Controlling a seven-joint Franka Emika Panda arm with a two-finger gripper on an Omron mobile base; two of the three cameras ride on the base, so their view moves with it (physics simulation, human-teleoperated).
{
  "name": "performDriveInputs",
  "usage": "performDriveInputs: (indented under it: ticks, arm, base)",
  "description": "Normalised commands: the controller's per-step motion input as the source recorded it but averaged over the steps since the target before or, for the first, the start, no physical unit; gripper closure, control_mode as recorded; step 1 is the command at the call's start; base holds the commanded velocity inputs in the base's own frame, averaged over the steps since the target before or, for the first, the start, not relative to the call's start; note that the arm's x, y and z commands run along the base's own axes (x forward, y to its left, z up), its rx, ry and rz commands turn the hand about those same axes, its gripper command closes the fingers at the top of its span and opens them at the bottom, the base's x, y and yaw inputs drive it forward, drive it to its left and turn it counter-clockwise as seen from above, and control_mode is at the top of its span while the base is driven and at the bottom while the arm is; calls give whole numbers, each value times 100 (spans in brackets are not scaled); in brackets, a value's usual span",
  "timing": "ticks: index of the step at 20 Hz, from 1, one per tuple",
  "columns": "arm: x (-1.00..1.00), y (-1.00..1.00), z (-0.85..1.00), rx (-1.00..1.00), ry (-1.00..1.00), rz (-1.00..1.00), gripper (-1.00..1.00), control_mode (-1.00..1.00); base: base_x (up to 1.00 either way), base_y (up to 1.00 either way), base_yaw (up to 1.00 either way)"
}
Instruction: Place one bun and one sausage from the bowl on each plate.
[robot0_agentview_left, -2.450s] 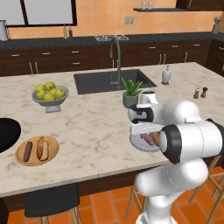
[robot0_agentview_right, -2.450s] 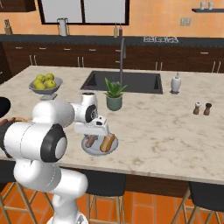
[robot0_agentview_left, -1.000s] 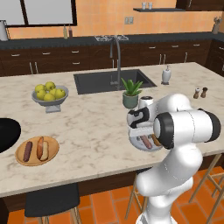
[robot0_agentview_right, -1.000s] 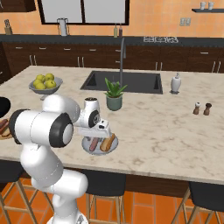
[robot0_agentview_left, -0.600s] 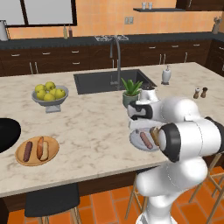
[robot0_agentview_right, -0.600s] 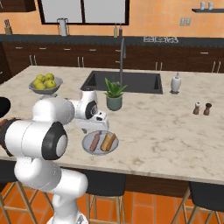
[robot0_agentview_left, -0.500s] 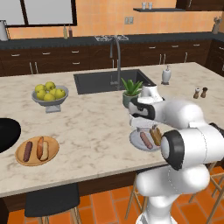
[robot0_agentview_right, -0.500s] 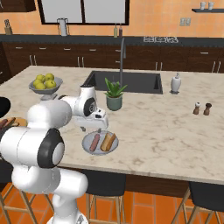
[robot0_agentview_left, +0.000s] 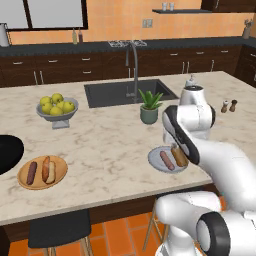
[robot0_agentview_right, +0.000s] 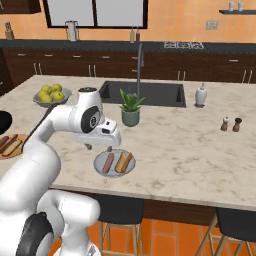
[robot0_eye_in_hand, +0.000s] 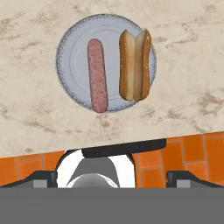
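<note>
The pale grey plate (robot0_eye_in_hand: 65, 39) lies on the marble counter near its front edge, with a pink sausage (robot0_eye_in_hand: 97, 74) and a split orange-tan bun (robot0_eye_in_hand: 134, 64) side by side on it. My gripper (robot0_agentview_right: 99, 147) hangs open just above that plate (robot0_agentview_right: 114, 172), nothing between its fingertips (robot0_eye_in_hand: 43, 176). The tan wooden plate (robot0_agentview_left: 42, 182) at the left carries another sausage (robot0_agentview_left: 31, 172) and bun (robot0_agentview_left: 48, 169). The black bowl (robot0_agentview_left: 7, 152) sits at the far left edge, its inside hidden.
At the back left stands a grey footed bowl of yellow-green fruit (robot0_agentview_left: 56, 107). A potted plant (robot0_agentview_right: 130, 107) is right behind the grey plate, before the sink (robot0_agentview_left: 127, 92). A soap dispenser (robot0_agentview_right: 201, 95) and salt and pepper shakers (robot0_agentview_right: 231, 124) are to the right.
The hand has risen from low over the grey plate and its jaws have spread wide. Sausage and bun lie free on that plate.
</note>
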Motion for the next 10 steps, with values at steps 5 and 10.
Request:
performDriveInputs:
  ticks: [5, 10]
  arm:
    - [-89, 8, 92, -4, -7, -7, -100, -100]
    - [-59, 0, 100, -4, -10, -9, -100, -100]
  base:
    - [0, 0, 0]
    - [0, 0, 0]
